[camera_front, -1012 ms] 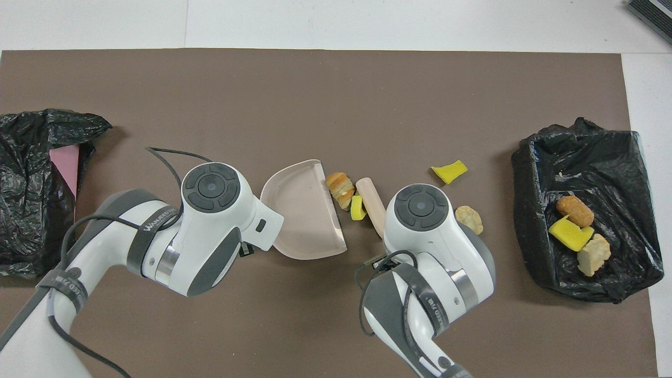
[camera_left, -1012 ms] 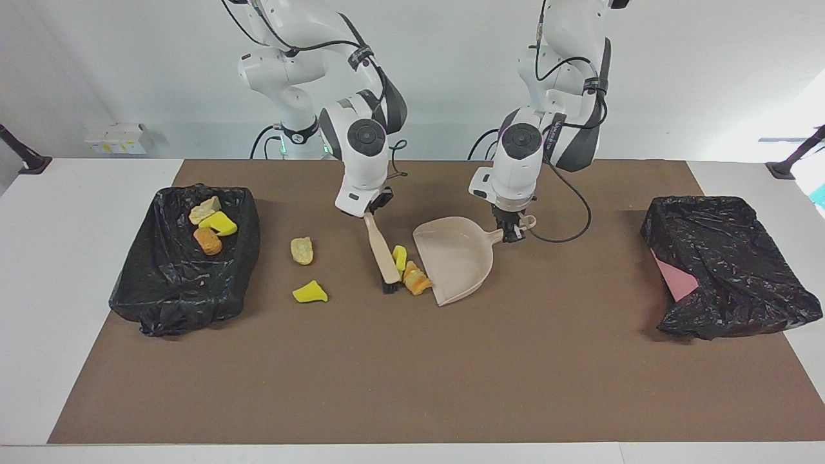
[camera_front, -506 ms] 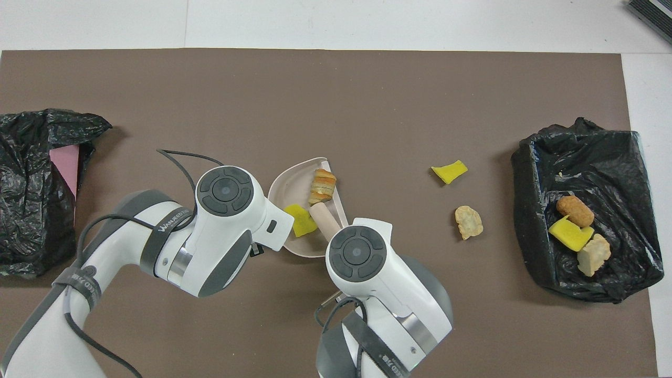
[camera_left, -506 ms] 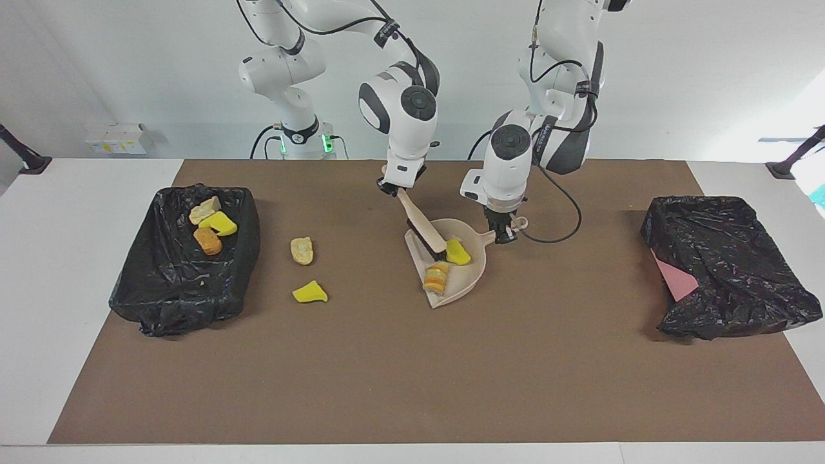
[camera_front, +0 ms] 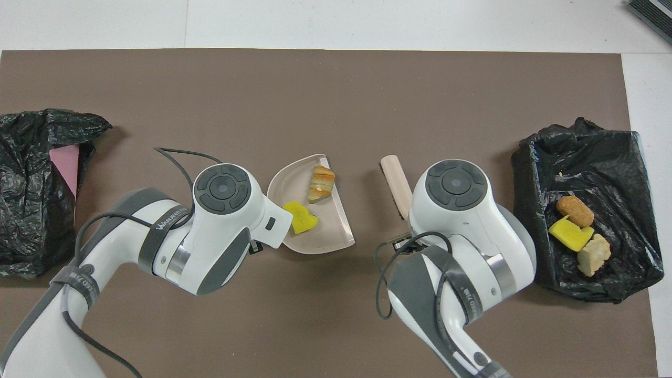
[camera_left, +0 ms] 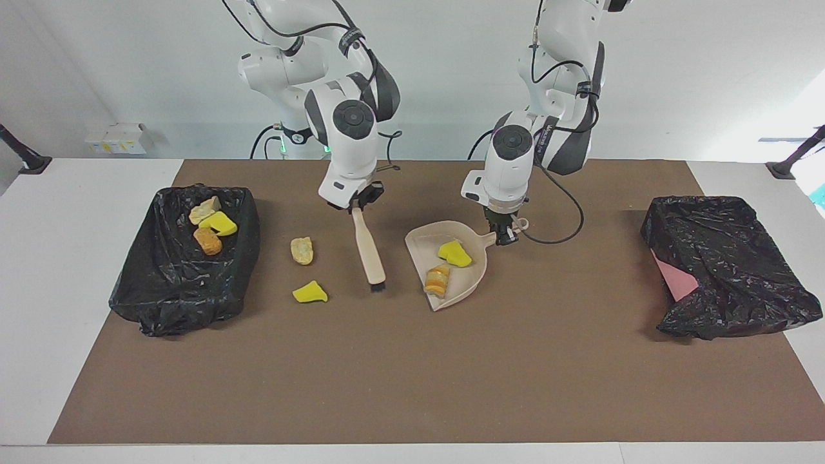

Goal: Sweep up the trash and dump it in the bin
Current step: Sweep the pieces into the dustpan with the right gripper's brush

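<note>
The left pincer [camera_left: 506, 237] grips the dustpan [camera_left: 475, 278] by its handle; the pan lies on the brown mat [camera_left: 412, 386] mid-bench, its open lip facing the right arm's end. Two scraps sit in it: a yellow chunk [camera_left: 455, 253] and a striped bread lump [camera_left: 437, 280] close to the lip. The right pincer [camera_left: 358, 205] is clamped on the brush [camera_left: 369, 247] handle, bristles lifted clear of the mat, in the gap between the pan's lip and two loose scraps: a tan lump [camera_left: 301, 250] and a yellow wedge [camera_left: 309, 292], which lies farther from the robots. Bare mat separates these two from the full bin [camera_left: 161, 303] at the right arm's end, where three more scraps [camera_left: 210, 225] rest. The other bin [camera_left: 728, 270] sits at the left arm's end, well apart from the pan, with open mat between. The mat's edge farthest from the robots has wide free room.
</note>
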`<action>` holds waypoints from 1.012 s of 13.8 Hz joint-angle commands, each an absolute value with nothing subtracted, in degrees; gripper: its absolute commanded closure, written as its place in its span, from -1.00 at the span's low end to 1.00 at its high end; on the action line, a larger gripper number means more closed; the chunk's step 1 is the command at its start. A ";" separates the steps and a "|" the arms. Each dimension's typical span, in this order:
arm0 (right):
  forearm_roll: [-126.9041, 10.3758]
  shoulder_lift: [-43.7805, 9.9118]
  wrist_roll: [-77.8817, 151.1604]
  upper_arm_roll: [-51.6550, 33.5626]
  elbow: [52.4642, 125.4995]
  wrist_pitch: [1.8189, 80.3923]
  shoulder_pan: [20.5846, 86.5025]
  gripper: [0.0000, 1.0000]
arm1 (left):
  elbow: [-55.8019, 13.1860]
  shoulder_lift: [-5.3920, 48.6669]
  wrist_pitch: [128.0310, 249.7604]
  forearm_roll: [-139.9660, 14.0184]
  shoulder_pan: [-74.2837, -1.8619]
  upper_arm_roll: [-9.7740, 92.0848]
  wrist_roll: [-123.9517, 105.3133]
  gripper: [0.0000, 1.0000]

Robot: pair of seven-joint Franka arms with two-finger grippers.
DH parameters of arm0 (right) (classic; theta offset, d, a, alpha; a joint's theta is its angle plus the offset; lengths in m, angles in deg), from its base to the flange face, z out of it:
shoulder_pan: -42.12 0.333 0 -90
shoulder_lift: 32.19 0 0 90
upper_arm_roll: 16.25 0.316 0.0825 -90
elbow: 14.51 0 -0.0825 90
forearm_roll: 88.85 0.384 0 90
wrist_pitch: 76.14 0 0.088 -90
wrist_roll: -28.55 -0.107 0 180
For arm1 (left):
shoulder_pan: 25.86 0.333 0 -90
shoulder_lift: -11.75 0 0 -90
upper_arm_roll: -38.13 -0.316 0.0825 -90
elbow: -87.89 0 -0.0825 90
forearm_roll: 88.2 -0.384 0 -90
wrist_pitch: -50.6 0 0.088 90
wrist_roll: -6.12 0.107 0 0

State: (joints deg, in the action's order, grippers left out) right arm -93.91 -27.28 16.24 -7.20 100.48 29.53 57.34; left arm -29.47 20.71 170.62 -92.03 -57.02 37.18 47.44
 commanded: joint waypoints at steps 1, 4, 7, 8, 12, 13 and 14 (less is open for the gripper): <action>-100.35 -27.79 11.51 -6.75 99.67 24.96 54.43 1.00 | -29.00 20.72 171.80 -93.21 -57.75 36.90 46.64 1.00; -103.09 -28.67 5.98 -6.67 100.53 21.34 50.22 1.00 | -29.00 20.72 173.73 -93.56 -58.20 37.42 46.64 1.00; -103.27 -32.96 1.67 -6.75 107.37 20.54 48.62 1.00 | -29.00 20.63 174.79 -93.38 -60.04 37.51 46.03 1.00; -103.27 -33.94 0.88 -6.84 109.14 20.80 48.10 1.00 | -29.09 20.46 174.62 -93.38 -61.18 37.51 45.59 1.00; -103.18 -41.22 2.70 -6.49 120.37 25.79 47.22 1.00 | -29.71 18.70 169.18 -93.47 -64.77 37.34 38.84 1.00; -103.09 -42.72 5.06 -6.58 122.84 27.90 46.96 1.00 | -29.71 18.35 167.34 -93.65 -65.23 37.34 36.82 1.00; -102.48 -43.08 6.74 -6.58 123.91 29.57 45.73 1.00 | -29.79 18.00 166.01 -94.34 -65.75 37.42 35.14 1.00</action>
